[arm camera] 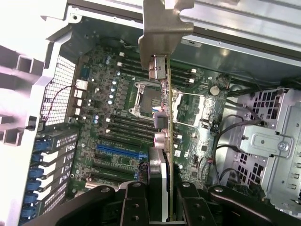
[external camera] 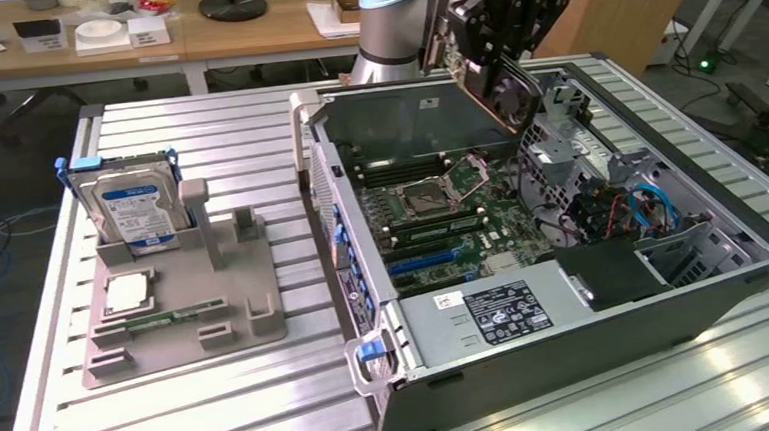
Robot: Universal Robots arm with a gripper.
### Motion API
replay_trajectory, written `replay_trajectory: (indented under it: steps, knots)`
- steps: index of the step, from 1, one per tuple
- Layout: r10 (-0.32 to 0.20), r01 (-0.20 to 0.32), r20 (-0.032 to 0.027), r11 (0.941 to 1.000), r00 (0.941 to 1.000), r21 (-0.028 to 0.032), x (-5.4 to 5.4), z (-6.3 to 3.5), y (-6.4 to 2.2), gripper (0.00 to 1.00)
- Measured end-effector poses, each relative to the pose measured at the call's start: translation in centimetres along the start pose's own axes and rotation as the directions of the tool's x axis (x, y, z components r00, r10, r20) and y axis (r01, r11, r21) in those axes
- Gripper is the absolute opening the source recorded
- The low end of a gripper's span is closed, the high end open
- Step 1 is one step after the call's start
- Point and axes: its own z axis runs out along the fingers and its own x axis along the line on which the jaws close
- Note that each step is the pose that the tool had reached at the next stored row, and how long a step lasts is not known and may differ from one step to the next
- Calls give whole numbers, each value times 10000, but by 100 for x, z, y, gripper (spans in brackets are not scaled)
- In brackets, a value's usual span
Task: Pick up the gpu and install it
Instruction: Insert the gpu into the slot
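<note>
The gpu [external camera: 494, 81], a flat card with a dark face and a silver bracket, hangs tilted over the back of the open computer case [external camera: 554, 365]. My gripper [external camera: 512, 12] is shut on its upper part. In the wrist view the gpu [arm camera: 160, 155] shows edge-on between my black fingers [arm camera: 136, 202], its silver bracket [arm camera: 162, 23] pointing toward the case's rear wall. It hovers above the motherboard [arm camera: 113, 117], roughly over the CPU socket [arm camera: 143, 99] and beside the blue expansion slot [arm camera: 117, 151], apart from the board.
A grey fixture [external camera: 183, 308] at the exterior view's left holds a silver hard drive [external camera: 130, 206], a narrow memory stick [external camera: 163, 317] and a square chip [external camera: 125, 291]. Inside the case are a drive cage [arm camera: 273, 141], cables [external camera: 639, 210] and a power supply [external camera: 498, 314].
</note>
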Motion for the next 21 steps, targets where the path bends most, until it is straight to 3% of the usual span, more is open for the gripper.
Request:
replay_trajectory:
  steps: [9, 21]
  knots:
    - [-656, 656, -28, 9978, 9978, 0, 0, 0, -2, 28]
    - [-1447, 1447, -63, 9895, 9895, -3, -4, 5, -3, 28]
